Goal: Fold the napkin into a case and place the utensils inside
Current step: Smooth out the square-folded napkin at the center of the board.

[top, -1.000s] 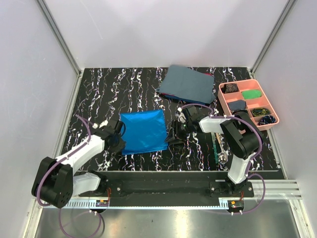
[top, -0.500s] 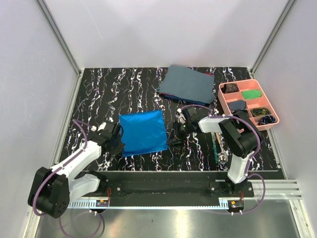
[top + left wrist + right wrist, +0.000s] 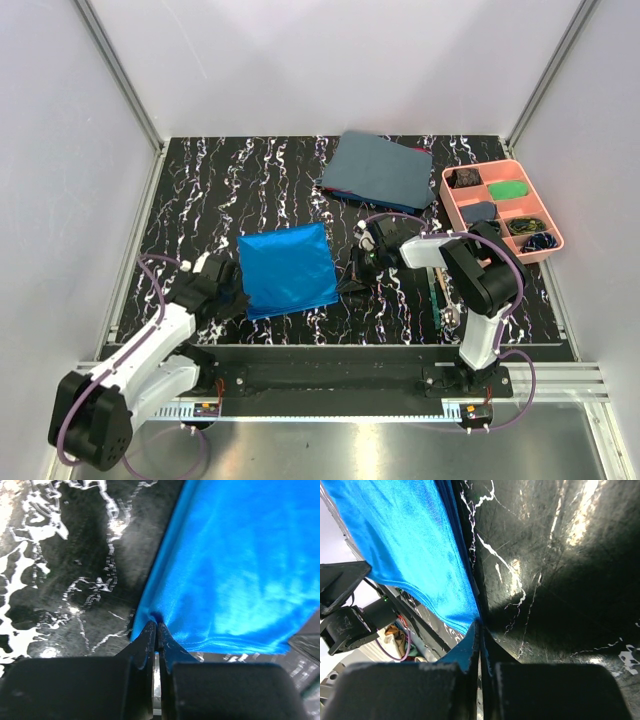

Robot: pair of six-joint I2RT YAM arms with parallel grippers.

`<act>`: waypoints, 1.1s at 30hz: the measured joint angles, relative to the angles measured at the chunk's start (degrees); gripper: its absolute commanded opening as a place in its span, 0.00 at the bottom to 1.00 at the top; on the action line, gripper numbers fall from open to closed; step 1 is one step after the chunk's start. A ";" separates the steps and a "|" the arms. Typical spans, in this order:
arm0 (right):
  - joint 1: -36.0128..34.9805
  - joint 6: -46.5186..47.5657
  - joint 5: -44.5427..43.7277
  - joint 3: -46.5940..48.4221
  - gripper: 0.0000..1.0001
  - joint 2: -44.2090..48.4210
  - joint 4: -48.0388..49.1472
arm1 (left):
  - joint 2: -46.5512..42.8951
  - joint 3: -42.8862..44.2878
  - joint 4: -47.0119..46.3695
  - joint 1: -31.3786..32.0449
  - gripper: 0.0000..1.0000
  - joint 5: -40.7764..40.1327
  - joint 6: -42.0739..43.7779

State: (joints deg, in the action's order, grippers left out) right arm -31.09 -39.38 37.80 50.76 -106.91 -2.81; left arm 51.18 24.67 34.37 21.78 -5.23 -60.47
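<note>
The bright blue napkin [image 3: 288,270] lies flat on the black marbled table, folded to a rough square. My left gripper [image 3: 236,300] is shut on its near left corner; in the left wrist view the cloth [image 3: 235,565] puckers between the closed tips [image 3: 157,625]. My right gripper [image 3: 346,284] is shut on the near right corner; in the right wrist view the cloth [image 3: 410,545] runs into the closed tips [image 3: 480,626]. The utensils [image 3: 440,297] lie near the right arm, partly hidden by it. No case shows.
A larger dull grey-blue cloth [image 3: 380,168] lies at the back centre. A pink compartment tray [image 3: 542,215] with small items stands at the right. White walls close the table on three sides.
My left arm has drawn back toward the near left edge, its gripper staying at the napkin's near left corner. The napkin has shifted slightly. The right gripper has barely moved.
</note>
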 measured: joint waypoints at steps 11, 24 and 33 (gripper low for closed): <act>0.00 0.04 -0.04 -0.02 0.00 0.00 0.00 | -3.21 -4.33 -1.36 -0.02 0.07 2.56 -0.63; -0.20 3.10 -1.29 2.43 0.38 0.44 -4.61 | -8.20 -0.74 4.31 -0.11 0.55 3.76 1.81; -0.83 10.05 -11.67 12.35 0.46 2.93 -17.68 | -3.43 15.61 5.60 -6.43 0.48 3.96 8.87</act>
State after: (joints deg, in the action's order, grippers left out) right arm -31.92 -29.32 26.13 63.11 -103.98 -20.49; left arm 47.75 40.27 39.97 15.35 -1.28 -51.59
